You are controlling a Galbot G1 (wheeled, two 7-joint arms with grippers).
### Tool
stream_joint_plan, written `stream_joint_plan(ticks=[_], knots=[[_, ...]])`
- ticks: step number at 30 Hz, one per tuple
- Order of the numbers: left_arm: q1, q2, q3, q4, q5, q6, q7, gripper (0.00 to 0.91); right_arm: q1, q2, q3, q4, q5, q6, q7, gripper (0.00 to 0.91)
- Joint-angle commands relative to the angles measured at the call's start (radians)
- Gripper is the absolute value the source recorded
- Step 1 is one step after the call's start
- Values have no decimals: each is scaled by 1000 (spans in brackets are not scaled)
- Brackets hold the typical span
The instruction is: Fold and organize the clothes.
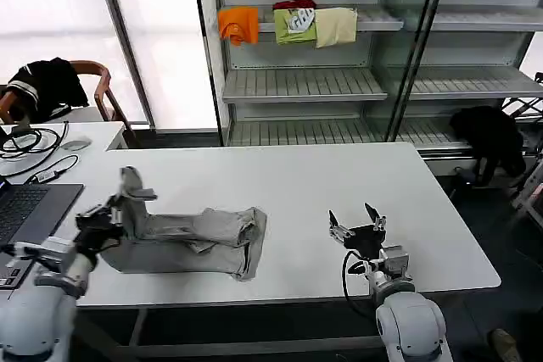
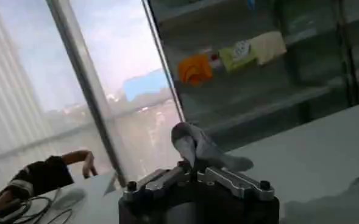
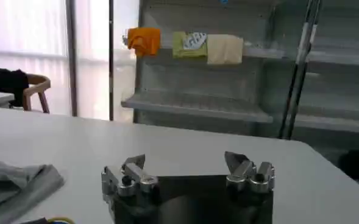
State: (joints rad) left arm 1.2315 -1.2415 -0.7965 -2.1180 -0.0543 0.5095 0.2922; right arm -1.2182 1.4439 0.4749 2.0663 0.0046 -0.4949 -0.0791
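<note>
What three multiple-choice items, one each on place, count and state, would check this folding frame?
1. Where does the soft light grey shirt lie?
A. on the white table's left part
B. on a shelf
C. on the chair

2. How many bright folded garments sit together on the metal shelf?
A. one
B. four
C. five

3. The right end effector is:
A. open, holding nothing
B. shut on cloth
C. shut on a cable

A: the shirt lies before the left end effector, which pinches it.
B: orange, red, green, cream.
A: fingers spread over bare table.
</note>
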Motion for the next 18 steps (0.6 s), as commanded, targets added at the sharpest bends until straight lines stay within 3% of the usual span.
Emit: stream_joint_plan(ticks=[1, 16, 17, 18], knots=[[-46, -117, 363, -98, 49, 73, -74, 0, -1, -6, 11, -27, -9, 17, -7, 907], [-43, -161, 467, 15, 154, 72, -91, 20, 2, -3, 7, -56, -12, 35, -6, 907], [-42, -166, 476, 29, 165, 73, -103, 101, 2, -3, 6, -56, -13, 35, -6, 907], [-41, -171, 482, 35, 170, 73, -109, 907, 1, -3, 3, -55, -14, 35, -8, 907]])
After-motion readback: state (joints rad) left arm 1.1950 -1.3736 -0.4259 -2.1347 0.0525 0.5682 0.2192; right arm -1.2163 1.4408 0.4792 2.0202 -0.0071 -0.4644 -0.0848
